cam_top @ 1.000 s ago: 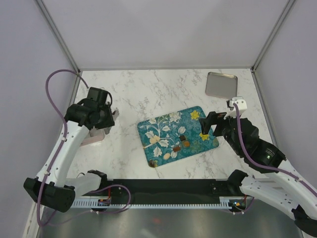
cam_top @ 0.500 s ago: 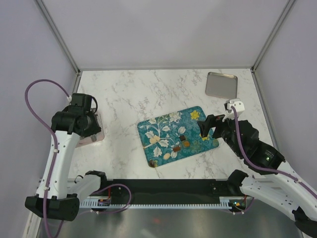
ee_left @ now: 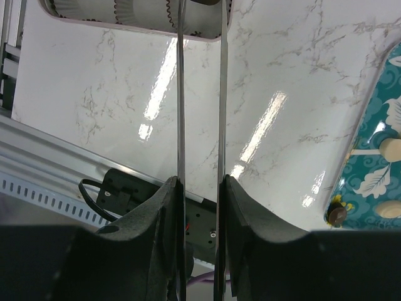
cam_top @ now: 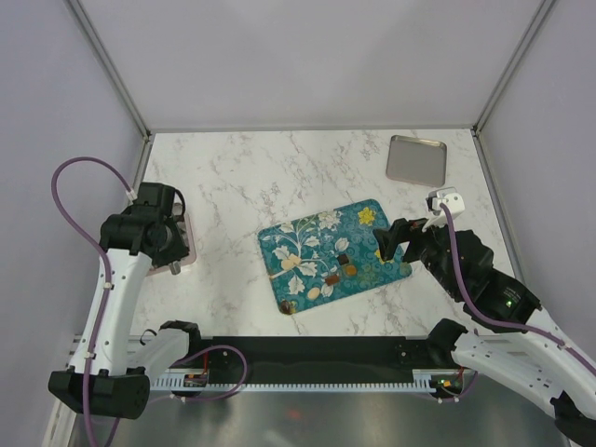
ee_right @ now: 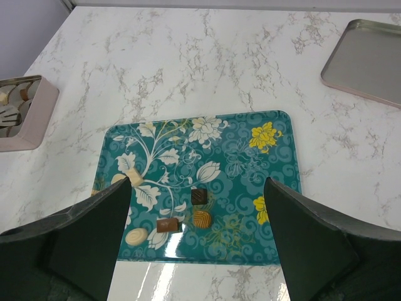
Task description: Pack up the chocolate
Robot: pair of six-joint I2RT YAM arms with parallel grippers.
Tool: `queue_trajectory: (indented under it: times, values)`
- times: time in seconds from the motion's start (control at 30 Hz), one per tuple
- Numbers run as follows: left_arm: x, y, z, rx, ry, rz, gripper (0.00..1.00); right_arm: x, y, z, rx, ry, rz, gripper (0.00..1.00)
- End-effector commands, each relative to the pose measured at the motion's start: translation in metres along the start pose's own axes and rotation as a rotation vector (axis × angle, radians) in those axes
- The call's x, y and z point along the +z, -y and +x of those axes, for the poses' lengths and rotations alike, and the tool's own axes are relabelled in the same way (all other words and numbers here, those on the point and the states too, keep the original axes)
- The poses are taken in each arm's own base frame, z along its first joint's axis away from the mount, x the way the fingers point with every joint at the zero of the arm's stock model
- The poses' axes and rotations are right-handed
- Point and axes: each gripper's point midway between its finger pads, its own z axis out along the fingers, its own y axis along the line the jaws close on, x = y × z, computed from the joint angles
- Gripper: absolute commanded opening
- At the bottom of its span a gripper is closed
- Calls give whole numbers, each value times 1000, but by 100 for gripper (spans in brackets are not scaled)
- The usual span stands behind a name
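Note:
Several chocolate pieces lie on the teal flowered tray (cam_top: 312,233): a dark square (ee_right: 198,196), a caramel round (ee_right: 202,219), a brown bar (ee_right: 167,224) and a cream oval (ee_right: 136,236). My right gripper (ee_right: 197,185) hangs open above them, at the tray's right side (cam_top: 386,244). My left gripper (cam_top: 173,264) points down over the pink box (cam_top: 179,250) at the left. Its long thin blades stand a narrow gap apart, and at the tips (ee_left: 202,3) a dark chocolate piece shows between them, cut by the frame edge. White paper cups (ee_left: 138,7) line the box.
A flat metal lid (cam_top: 416,158) lies at the back right corner. The black rail (cam_top: 307,354) with both arm bases runs along the near edge. Grey walls close the table on three sides.
My left arm has swung left and down from beside the box to over it, blades unchanged. The right gripper has barely shifted above the tray.

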Motion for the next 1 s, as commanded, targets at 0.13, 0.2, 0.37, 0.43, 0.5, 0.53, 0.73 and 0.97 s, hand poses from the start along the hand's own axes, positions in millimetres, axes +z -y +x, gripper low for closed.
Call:
queue_trajectory:
  times: [0.13, 0.2, 0.37, 0.43, 0.5, 0.53, 0.73, 0.97]
  values:
    - [-1, -2, 3, -45, 10, 3, 36, -1, -3, -5, 0, 26, -20, 95]
    - [-1, -1, 4, -43, 6, 6, 37, 0, -3, -6, -3, 28, -19, 95]
    - [2, -1, 3, -37, -5, 0, 38, 0, -4, -8, -4, 28, -17, 95]
    - [1, -1, 3, -39, -2, 0, 38, 0, -4, -8, -3, 28, -16, 95]
    - [1, -1, 3, -37, -5, -2, 40, 0, -3, -8, -3, 29, -13, 95]
    - [1, -1, 2, -37, -2, -4, 40, 1, -2, -7, -5, 27, -11, 95]
    - [0, 0, 0, -37, -3, -4, 41, 1, -3, -8, -5, 29, -10, 95]
    - [-5, 0, -7, -28, 13, -4, 43, 2, -3, -8, -7, 29, -6, 95]
